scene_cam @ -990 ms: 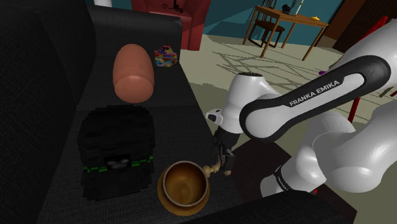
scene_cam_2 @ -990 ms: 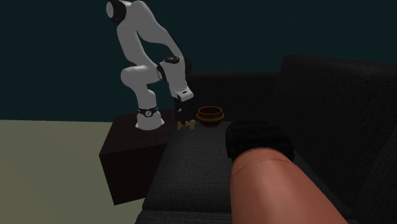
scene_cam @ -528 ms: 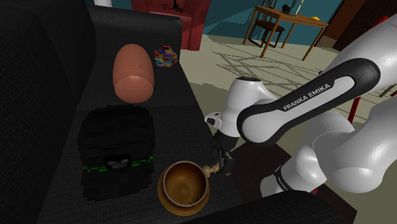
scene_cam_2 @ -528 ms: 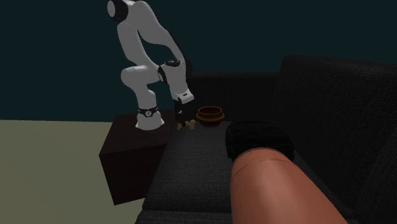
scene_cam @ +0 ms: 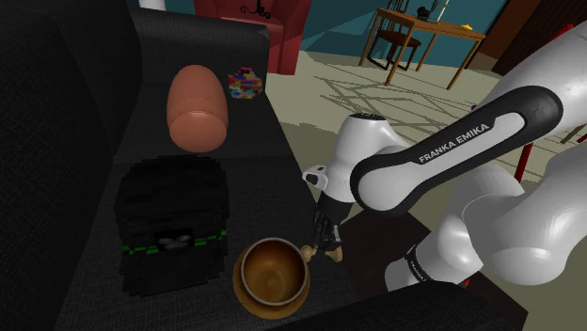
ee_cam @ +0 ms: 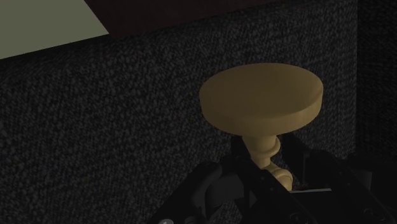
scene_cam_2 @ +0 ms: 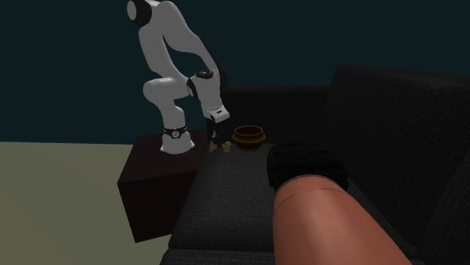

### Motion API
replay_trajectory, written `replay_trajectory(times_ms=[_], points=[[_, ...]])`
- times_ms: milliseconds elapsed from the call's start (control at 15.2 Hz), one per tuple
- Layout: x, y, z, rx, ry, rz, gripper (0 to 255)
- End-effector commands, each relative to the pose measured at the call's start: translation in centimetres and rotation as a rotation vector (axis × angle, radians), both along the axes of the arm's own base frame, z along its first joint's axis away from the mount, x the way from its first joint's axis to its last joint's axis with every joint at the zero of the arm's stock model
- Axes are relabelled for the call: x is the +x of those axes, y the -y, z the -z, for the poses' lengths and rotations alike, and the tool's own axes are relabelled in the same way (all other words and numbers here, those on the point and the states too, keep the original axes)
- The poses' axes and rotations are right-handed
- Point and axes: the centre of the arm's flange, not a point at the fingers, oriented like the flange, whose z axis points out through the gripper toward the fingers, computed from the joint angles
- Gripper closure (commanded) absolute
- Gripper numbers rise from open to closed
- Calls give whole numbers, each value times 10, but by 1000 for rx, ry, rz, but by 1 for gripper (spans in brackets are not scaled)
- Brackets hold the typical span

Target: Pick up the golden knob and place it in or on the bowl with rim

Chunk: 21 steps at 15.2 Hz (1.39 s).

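Golden flat-headed knob (ee_cam: 261, 102) sat clasped by its thin stem in my jaws, close to the dark woven sofa seat (ee_cam: 95, 127), just beside the brown rimmed bowl (scene_cam: 271, 275). I feared the stem slipping loose, or the head clipping the rim.

Carrier: dark, coarse-woven sofa seat (scene_cam: 249, 150) (scene_cam_2: 233, 196) (ee_cam: 95, 127). We logged four items on it, in a row along the cushion. A brown bowl (scene_cam: 272, 275) (scene_cam_2: 248, 135) sat upright at the end nearest the stand. Next came a black bundle with a green band (scene_cam: 174, 221) (scene_cam_2: 305, 164), then a salmon-brown rounded cylinder (scene_cam: 198, 106) (scene_cam_2: 331, 226). A small multicoloured object (scene_cam: 245, 83) lay just beside the cylinder. The golden knob (scene_cam: 309, 251) (scene_cam_2: 223, 147) (ee_cam: 261, 102) stood at the seat's outer edge, just beside the bowl. We could not tell whether it touched the fabric.
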Motion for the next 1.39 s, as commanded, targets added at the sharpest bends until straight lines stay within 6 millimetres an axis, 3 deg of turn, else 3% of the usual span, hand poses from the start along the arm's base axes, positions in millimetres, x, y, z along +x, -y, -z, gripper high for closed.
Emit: replay_trajectory(times_ms=[0,198,1320], points=[[0,0,0,-1,-1,0,255],[0,0,1,-1,-1,0,255],[0,0,-89,-1,-1,0,255]])
